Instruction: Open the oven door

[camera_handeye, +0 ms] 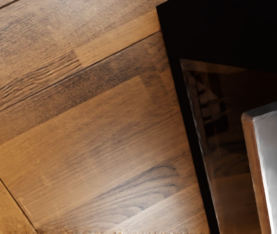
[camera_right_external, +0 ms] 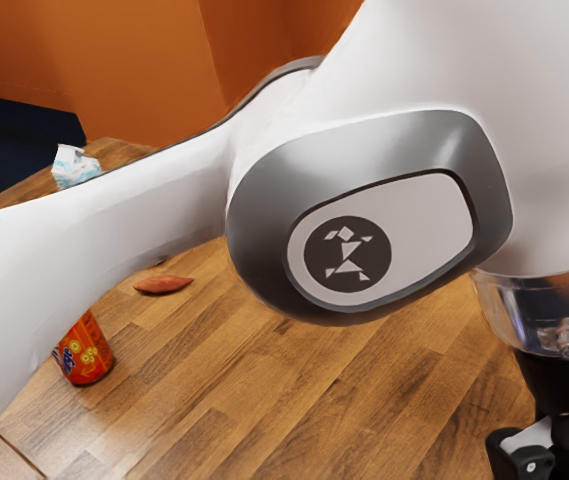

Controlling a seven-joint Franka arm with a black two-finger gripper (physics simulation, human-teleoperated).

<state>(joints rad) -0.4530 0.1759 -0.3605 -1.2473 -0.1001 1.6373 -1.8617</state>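
Wood-plank table (camera_right_external: 294, 400), orange walls (camera_right_external: 134, 60) on the far side; red can (camera_right_external: 87, 352) at the exterior view's left, my claw (camera_right_external: 554, 440) near, at its right, whether wide or narrow I cannot tell. Oven door (camera_handeye: 226, 146), one, dark-glazed, before my wrist camera, pale metal handle (camera_handeye: 272, 156) across its pane. Step in hand, by my judgement: approach; next required: alignment with the handle, purchase, then an outward draw.
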